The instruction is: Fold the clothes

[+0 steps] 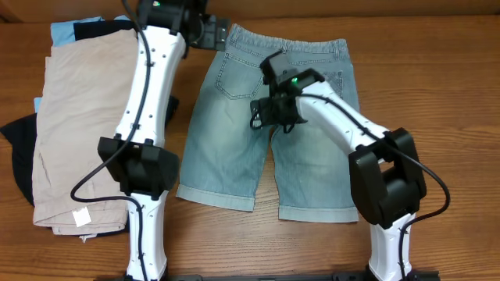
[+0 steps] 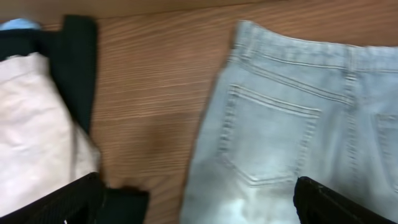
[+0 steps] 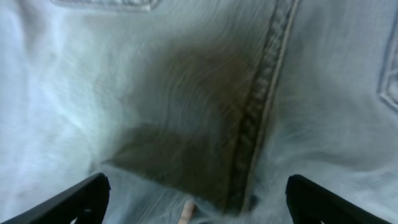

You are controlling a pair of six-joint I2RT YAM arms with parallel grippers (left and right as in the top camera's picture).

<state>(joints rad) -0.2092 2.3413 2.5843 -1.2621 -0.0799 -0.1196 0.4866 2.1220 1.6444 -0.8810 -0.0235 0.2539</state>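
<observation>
Light-wash denim shorts [image 1: 234,133] lie flat, back pockets up, in the middle of the table. My left gripper [image 1: 209,33] is open above the waistband's left corner; its wrist view shows the left back pocket [image 2: 273,137] and bare wood beside it. My right gripper [image 1: 275,109] is open just above the centre seam [image 3: 261,112] near the crotch, with denim filling its view. Beige shorts [image 1: 74,117] lie folded at the left on black [image 1: 17,136] and sky-blue [image 1: 62,30] pieces.
The pile at the left reaches almost to the table's left edge. A white tag [image 1: 81,218] sticks out at the beige shorts' lower hem. Both arm bases stand at the front edge. Bare wood shows to the right of the denim.
</observation>
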